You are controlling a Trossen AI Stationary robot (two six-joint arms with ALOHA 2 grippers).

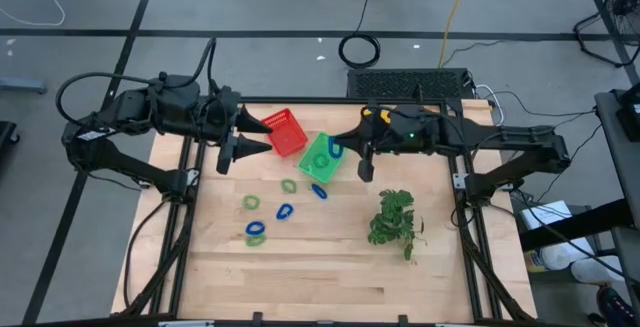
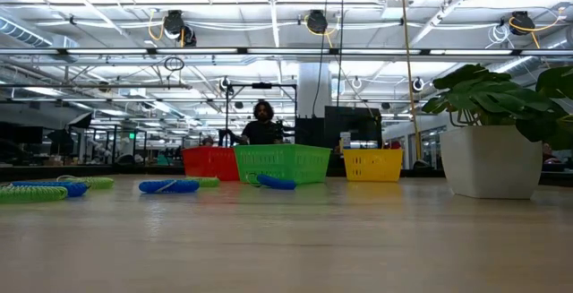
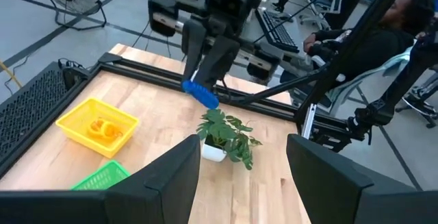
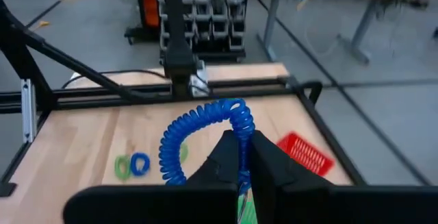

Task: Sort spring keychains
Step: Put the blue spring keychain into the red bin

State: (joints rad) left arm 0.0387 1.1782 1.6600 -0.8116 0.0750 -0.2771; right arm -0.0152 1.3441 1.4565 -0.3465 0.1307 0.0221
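Note:
My right gripper (image 1: 338,145) is raised over the green basket (image 1: 320,159) and shut on a blue spring keychain (image 4: 205,138), also visible in the left wrist view (image 3: 200,94). My left gripper (image 1: 248,139) waits open, high beside the red basket (image 1: 285,132), with nothing between its fingers (image 3: 171,183). Several green and blue keychains lie flat on the wood, among them a green one (image 1: 250,202), a blue one (image 1: 285,211) and a blue one (image 1: 319,191). A yellow basket (image 3: 96,125) holds orange keychains. My right gripper pinches one side of the blue keychain's coiled loop (image 4: 241,133) between its two shut fingers. The rest of the loop curves out past the fingertips. The keychain is lifted clear of the table and the baskets.
A small potted plant (image 1: 393,217) stands on the table's right half. The three baskets stand in a row at the far edge, red (image 2: 210,161), green (image 2: 282,163) and yellow (image 2: 373,164). A person (image 2: 261,123) sits beyond the table.

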